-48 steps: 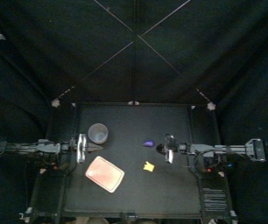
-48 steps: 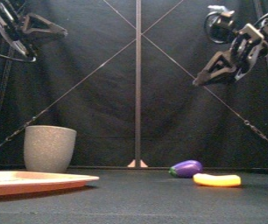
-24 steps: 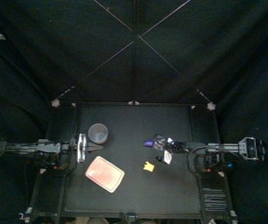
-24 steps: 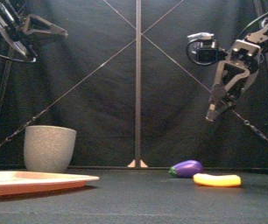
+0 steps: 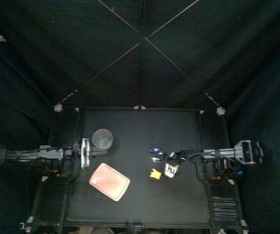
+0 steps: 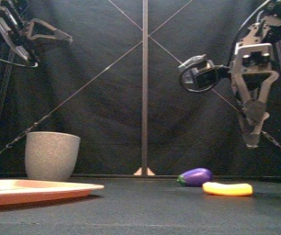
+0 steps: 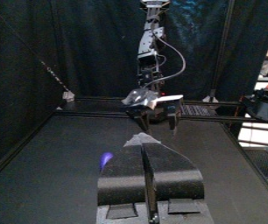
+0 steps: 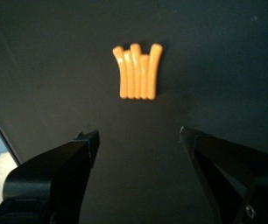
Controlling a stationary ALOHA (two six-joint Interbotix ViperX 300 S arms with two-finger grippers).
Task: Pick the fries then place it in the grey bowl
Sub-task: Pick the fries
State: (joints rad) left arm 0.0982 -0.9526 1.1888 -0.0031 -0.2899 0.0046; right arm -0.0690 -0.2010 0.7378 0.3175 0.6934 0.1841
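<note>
Jaws of the right gripper (image 8: 137, 138) stand wide apart and hold nothing; bare table (image 5: 143, 123) shows between them in the right wrist view. The front view shows this gripper (image 6: 251, 138) pointing straight down, with its tips clear of the table surface and no contact with any item. In the top view it (image 5: 171, 164) sits over the right half of the table.

The fries (image 8: 137, 72), a small bundle of yellow-orange sticks, lie flat on the table ahead of the open jaws and untouched. In the front view the fries (image 6: 227, 189) rest near the front of the table, below the gripper and slightly to its left. The top view places them (image 5: 156, 174) just beside the gripper, towards the middle of the table.

A purple eggplant (image 6: 195, 175) lies behind the fries, near them but apart.

The grey bowl (image 6: 52, 155) stands upright on the left half of the table, towards the back, well apart from the fries. Its inside cannot be seen from the front. A pink tray (image 5: 111, 181) lies flat in front of the bowl, with nothing visible on it.

The left gripper (image 7: 144, 140) has its jaws pressed together with nothing between them. It is raised at the left side of the table (image 6: 39, 32), clear of all items.
</note>
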